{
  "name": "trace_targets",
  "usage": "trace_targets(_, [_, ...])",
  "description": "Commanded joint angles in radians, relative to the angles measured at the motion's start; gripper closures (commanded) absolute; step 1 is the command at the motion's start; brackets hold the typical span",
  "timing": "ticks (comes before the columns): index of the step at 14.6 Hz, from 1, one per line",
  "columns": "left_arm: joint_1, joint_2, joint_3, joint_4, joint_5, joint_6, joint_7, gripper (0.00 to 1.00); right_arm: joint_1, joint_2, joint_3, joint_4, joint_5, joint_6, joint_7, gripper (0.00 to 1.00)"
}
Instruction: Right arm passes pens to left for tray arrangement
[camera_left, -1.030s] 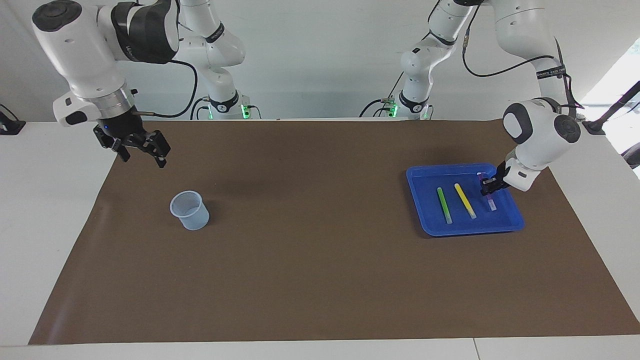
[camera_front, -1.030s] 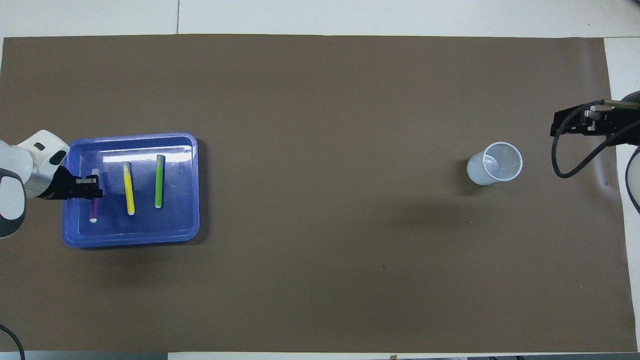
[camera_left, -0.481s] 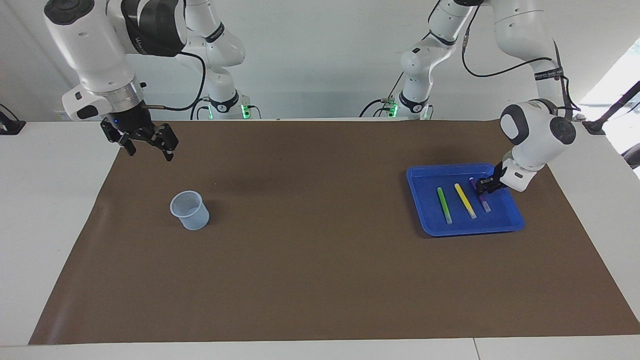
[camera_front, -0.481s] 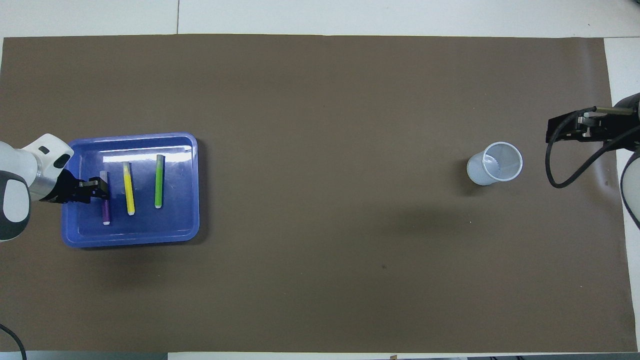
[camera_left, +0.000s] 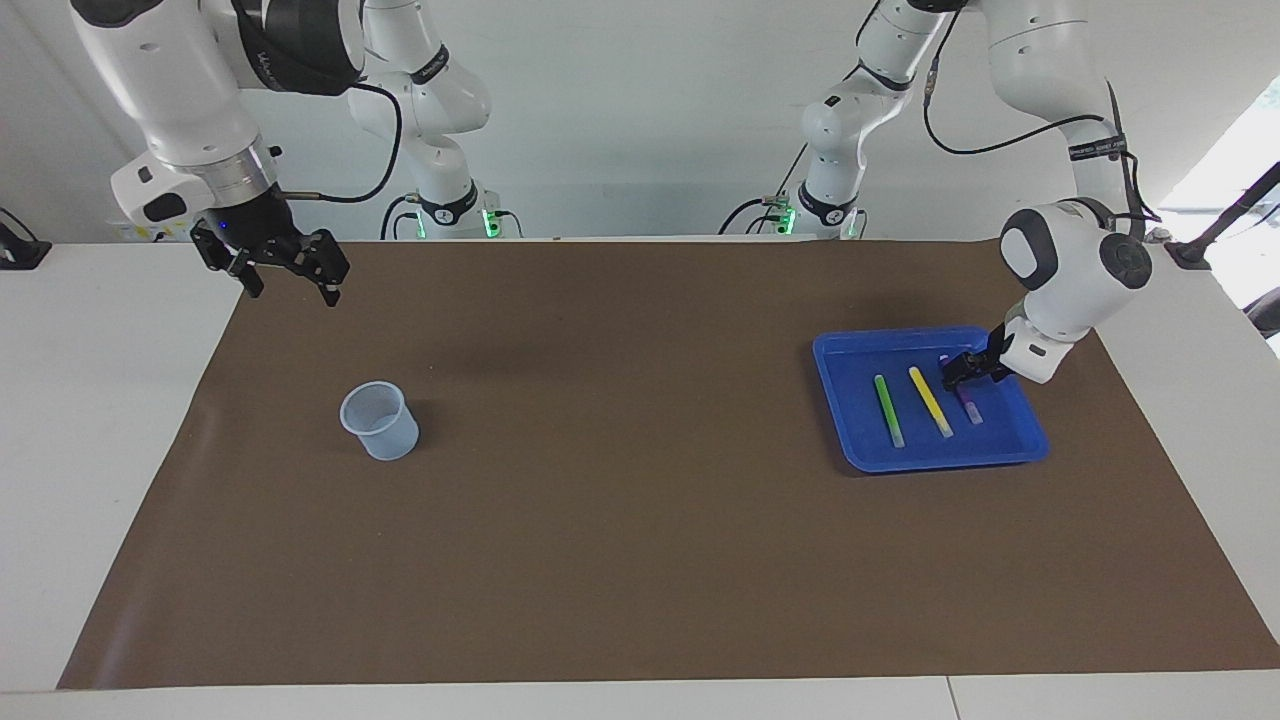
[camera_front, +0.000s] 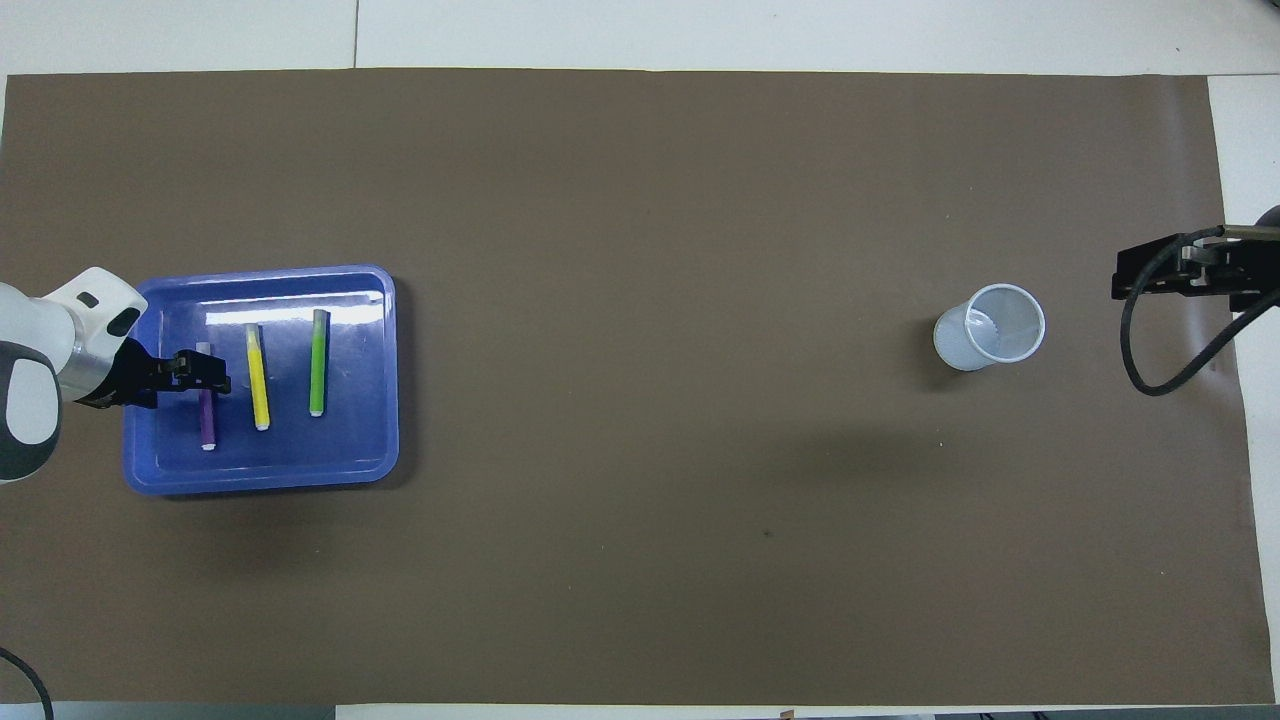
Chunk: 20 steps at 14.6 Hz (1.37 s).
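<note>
While three slim pens (camera_front: 258, 377) lie in the glossy square tray (camera_front: 385, 380), the left gripper (camera_left: 968, 374) over it gapes empty; the right gripper (camera_left: 290, 277) spreads wide.

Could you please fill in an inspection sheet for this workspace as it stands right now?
Surface: brown mat over a white table.
Job's things: blue tray at the left arm's end; green pen, yellow pen and purple pen lie in it side by side, apart.
Clutter: translucent cup upright at the right arm's end.
Grippers: left gripper low over the purple pen, open; right gripper raised over the mat's edge, open, empty.
Cables: black cable along the right arm, another along the left.
Surroundings: white wall; bright area beyond the left arm.
</note>
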<state>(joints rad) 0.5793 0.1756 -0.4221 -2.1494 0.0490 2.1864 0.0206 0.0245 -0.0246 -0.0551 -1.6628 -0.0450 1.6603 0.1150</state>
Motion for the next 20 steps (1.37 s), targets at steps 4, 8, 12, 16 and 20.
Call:
trace_targets(4, [-0.035,-0.004,0.002,0.094,0.017,-0.086,-0.008,0.00,-0.008,0.008,0.024,0.038,0.011,-0.053,-0.018,0.00])
trace_targets(8, [-0.078,-0.010,0.002,0.131,0.017,-0.128,-0.053,0.00,-0.008,0.006,0.049,0.037,0.011,-0.057,0.020,0.00])
trace_targets(12, [-0.094,-0.018,0.000,0.140,0.017,-0.132,-0.054,0.00,-0.006,0.008,0.060,0.038,0.014,-0.056,0.026,0.00])
trace_targets(16, [-0.117,-0.022,0.000,0.140,0.017,-0.134,-0.114,0.00,-0.006,0.026,0.058,0.078,0.025,-0.068,0.028,0.00])
trace_targets(20, [-0.220,-0.024,0.060,0.178,0.015,-0.187,-0.140,0.00,-0.008,0.041,0.058,0.110,0.039,-0.091,0.028,0.00])
